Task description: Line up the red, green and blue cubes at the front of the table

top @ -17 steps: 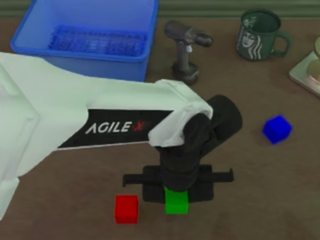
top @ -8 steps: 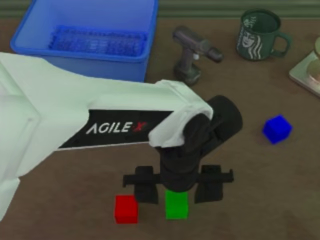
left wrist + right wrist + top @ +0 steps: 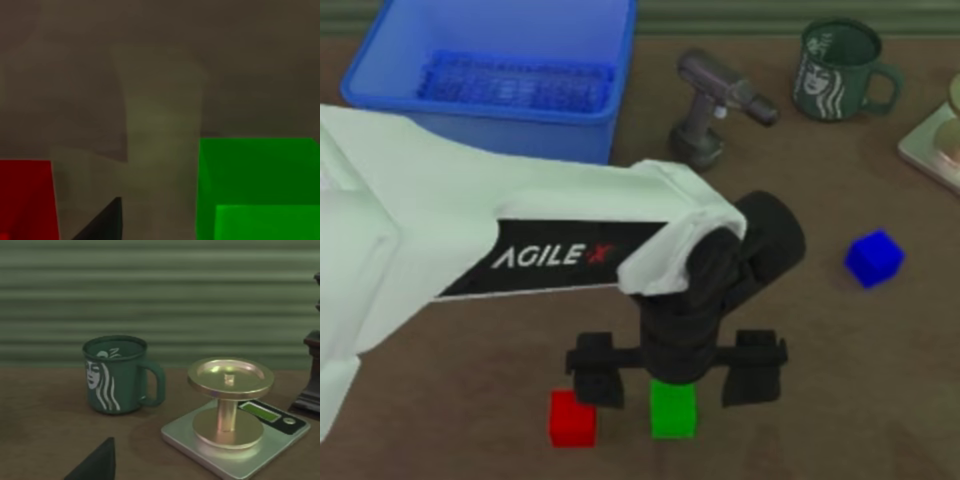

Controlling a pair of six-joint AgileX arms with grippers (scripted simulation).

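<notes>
**Two cubes placed, blue left**

Red cube [image 3: 572, 418] & green cube [image 3: 673, 409] sit side by side at desk [image 3: 880, 400] front. Left gripper [image 3: 675, 372]: jaws spread, straddling green w/o touching. Blue cube [image 3: 874, 257] well right of jaws, not lined up yet. Right gripper's state: can't tell.

Soft, even light is cast from above; no glare is seen. Faint shadows are thrown on the table [image 3: 880, 400] beneath the left arm. The green cube [image 3: 257, 187] is rendered large in the left wrist view, close to the lens.
</notes>
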